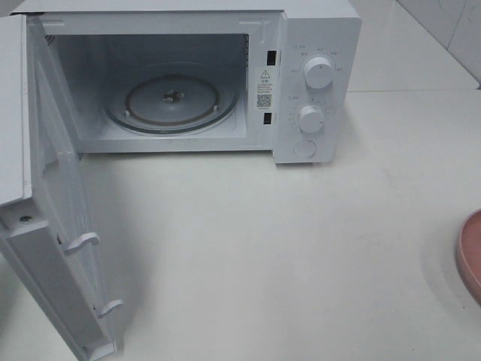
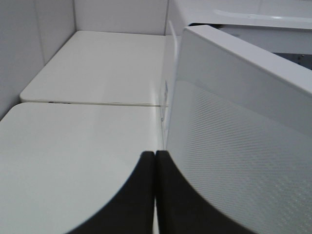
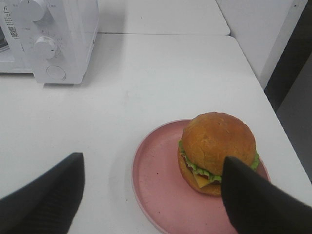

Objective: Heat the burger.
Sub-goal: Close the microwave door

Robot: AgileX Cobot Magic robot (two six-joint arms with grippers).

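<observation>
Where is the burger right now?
The burger sits on the pink plate on the table's right side, right of the open microwave. Only the right wrist view shows it, beneath the open right gripper.

In the high view only a sliver of the plate (image 1: 471, 256) was seen at the right edge; the burger (image 3: 217, 152) on it was cut out of that view, and both arms too. The door (image 1: 56, 226) was clipped at the bottom edge. The small print on the oven's sticker (image 1: 263, 89) could not be read. In the right wrist view the plate's near rim was cut off.
</observation>
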